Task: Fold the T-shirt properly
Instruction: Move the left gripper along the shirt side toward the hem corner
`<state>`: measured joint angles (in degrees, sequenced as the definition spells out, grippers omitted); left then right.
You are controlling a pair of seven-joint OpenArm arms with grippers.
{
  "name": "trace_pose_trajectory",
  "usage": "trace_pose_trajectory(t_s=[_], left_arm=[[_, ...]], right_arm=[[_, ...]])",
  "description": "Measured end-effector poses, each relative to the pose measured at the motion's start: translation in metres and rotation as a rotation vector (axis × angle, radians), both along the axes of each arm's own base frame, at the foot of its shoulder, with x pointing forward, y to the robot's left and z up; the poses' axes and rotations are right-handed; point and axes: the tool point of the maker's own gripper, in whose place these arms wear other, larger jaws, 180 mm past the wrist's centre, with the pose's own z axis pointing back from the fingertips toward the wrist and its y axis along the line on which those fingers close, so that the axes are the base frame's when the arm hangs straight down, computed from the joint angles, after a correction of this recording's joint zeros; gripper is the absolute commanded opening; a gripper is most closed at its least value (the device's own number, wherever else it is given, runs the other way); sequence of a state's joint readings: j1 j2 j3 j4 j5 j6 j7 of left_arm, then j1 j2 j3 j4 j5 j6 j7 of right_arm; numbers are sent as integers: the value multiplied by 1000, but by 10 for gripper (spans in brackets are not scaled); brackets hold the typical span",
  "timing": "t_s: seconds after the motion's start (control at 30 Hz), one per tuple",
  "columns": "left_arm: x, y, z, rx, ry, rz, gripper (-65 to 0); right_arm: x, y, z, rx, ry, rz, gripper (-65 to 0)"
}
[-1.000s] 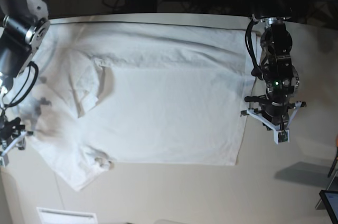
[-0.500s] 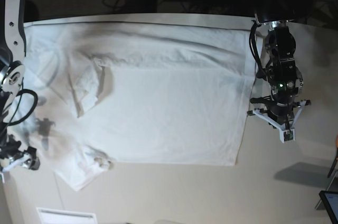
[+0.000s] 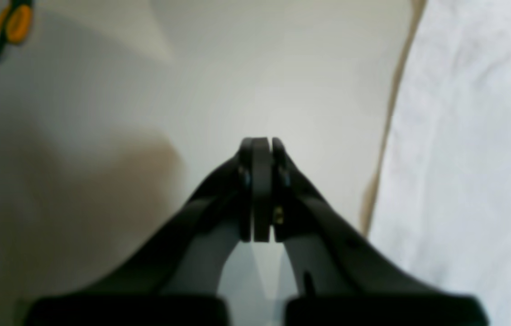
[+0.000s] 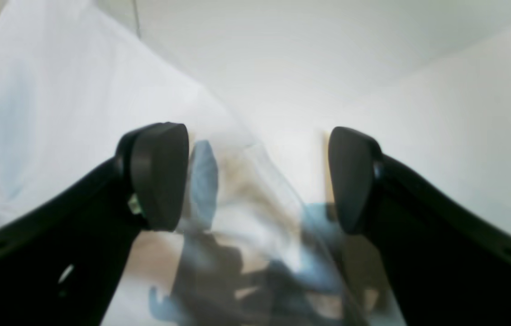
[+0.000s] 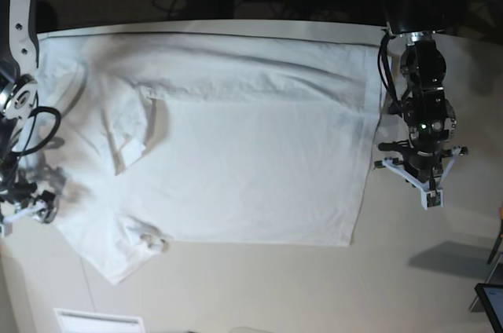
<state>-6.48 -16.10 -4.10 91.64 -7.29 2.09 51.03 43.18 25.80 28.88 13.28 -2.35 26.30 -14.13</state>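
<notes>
Grasping sleeve edge judged as step in hand: right end effector, fingers spread wide, nothing held, poised over T-shirt fabric at frame left; cloth to be pinched at sleeve edge, single layer. T-shirt spread flat across table, centre frame. Left end effector pressed together, empty, beside shirt's right edge. Orange object at far right edge, well apart; nothing seen blocking.

The T-shirt lies spread flat across the tabletop, a sleeve folded inward at left (wrinkled there). Left gripper hangs just right of it.
</notes>
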Motion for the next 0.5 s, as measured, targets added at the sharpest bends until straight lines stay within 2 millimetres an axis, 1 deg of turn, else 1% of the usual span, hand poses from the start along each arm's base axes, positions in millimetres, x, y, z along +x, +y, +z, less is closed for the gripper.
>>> trace_pose_trajectory(t_s=[0.13, 0.23, 0.3, 0.4, 0.5], left_arm=[[2, -3, 1, -10, -7, -6, -647], [1, 1, 2, 1, -3, -4, -583], [-1, 4, 1, 4, 0, 3, -522], [0, 1, 0, -2, 1, 0, -455], [0, -1, -1, -7, 2, -2, -428]], right_arm=[[1, 5, -1, 6, -2, 7, -189], [1, 4, -2, 5, -1, 7, -189], [0, 4, -2, 5, 1, 7, -189], [-6, 5, -9, 4, 17, 10, -189], [-8, 6, -12, 7, 14, 13, -190]])
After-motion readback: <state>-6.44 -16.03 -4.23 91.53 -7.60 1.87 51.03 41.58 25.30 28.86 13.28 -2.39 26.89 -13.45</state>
